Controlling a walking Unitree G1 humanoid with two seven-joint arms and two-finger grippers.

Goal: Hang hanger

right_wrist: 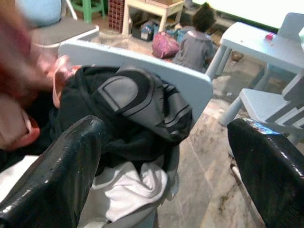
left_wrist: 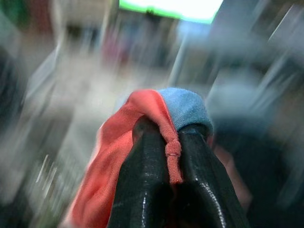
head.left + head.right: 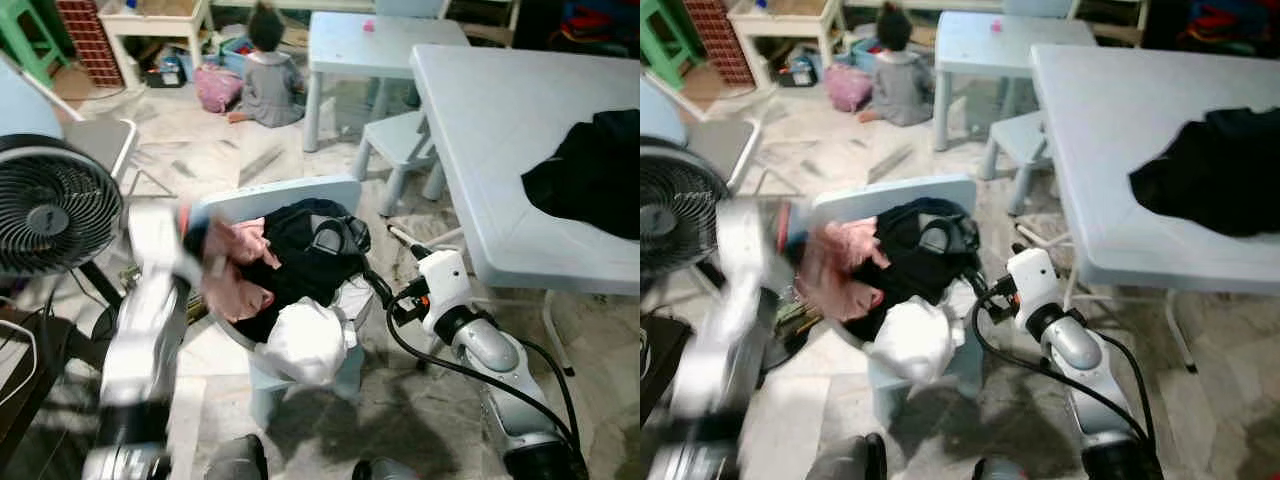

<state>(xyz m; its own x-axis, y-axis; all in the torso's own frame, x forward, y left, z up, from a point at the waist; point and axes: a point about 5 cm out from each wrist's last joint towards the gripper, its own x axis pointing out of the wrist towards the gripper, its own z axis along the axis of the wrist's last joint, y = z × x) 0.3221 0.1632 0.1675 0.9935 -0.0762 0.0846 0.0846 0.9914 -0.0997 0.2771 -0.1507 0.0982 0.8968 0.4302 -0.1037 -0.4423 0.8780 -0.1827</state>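
A pale blue child's chair holds a heap of clothes: a black garment, a pink one and a white one. My left gripper is shut on a red-pink cloth with a blue edge, at the heap's left side; the arm is motion-blurred. Just right of the chair, my right gripper stands open, its fingers wide apart and pointing at the black garment. I see no hanger.
A black floor fan stands close on the left. A pale blue table with a black garment is on the right, a stool beside it. A person sits on the floor at the back.
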